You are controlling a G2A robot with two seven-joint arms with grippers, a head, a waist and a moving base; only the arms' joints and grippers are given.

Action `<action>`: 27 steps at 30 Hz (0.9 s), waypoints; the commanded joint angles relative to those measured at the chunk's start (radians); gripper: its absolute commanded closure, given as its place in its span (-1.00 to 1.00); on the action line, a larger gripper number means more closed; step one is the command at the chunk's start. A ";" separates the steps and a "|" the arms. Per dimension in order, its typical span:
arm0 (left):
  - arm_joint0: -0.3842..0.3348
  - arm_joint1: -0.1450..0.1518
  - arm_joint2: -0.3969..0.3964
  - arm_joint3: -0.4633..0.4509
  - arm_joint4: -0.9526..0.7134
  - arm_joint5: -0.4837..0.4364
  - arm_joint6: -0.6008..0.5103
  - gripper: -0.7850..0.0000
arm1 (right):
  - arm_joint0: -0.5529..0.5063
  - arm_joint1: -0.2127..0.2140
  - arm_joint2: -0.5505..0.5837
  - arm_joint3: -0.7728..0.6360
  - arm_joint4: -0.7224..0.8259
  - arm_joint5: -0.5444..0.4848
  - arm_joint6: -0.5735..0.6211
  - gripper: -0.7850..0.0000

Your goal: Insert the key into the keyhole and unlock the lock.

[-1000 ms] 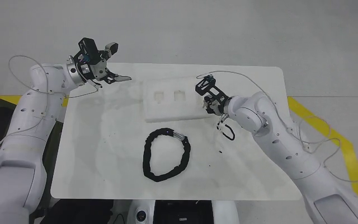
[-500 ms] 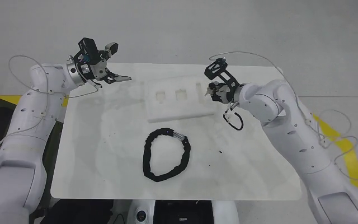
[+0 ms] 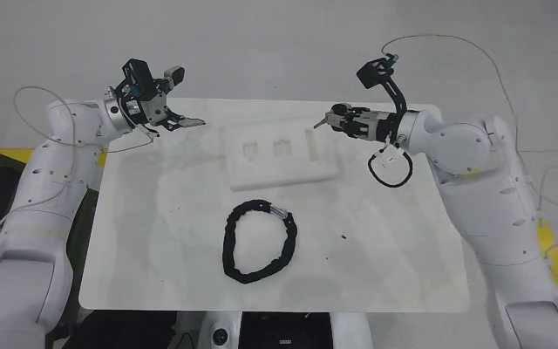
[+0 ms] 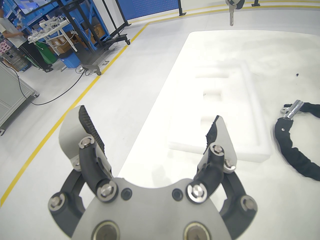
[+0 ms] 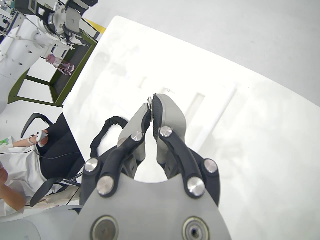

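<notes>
- Worktop [image 3: 174, 244]: white, with rounded corners, carrying the tray and the lock.
- Foam tray [image 3: 279, 172]: a white block near the middle of the far edge, with three rectangular recesses cut in its top. They are empty but for a small thin loop in the middle one.
- Chain lock [image 3: 231, 246]: a black sleeved chain closed into a ring by a metal cylinder [image 3: 275, 210]. It lies flat between the tray and the near edge, apart from the tray.
- Right end effector [image 3: 324, 123]: fingers pinched narrow on the key [image 4: 232, 17], which is over the tray's far right corner.
- Left end effector [image 3: 185, 124]: fingers spread wide, over the far left corner, well apart from the lock.
</notes>
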 commanded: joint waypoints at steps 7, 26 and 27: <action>0.000 0.000 0.000 0.000 0.000 0.000 0.000 -1.00 | -0.012 0.020 0.087 0.021 0.031 -0.052 0.015 1.00; 0.104 0.015 0.074 -0.173 -0.104 -0.014 -0.102 -1.00 | -0.013 0.022 0.093 0.022 0.028 -0.052 0.012 1.00; 0.118 0.020 0.089 -0.197 -0.125 -0.014 -0.107 -1.00 | -0.013 0.022 0.093 0.022 0.028 -0.052 0.012 1.00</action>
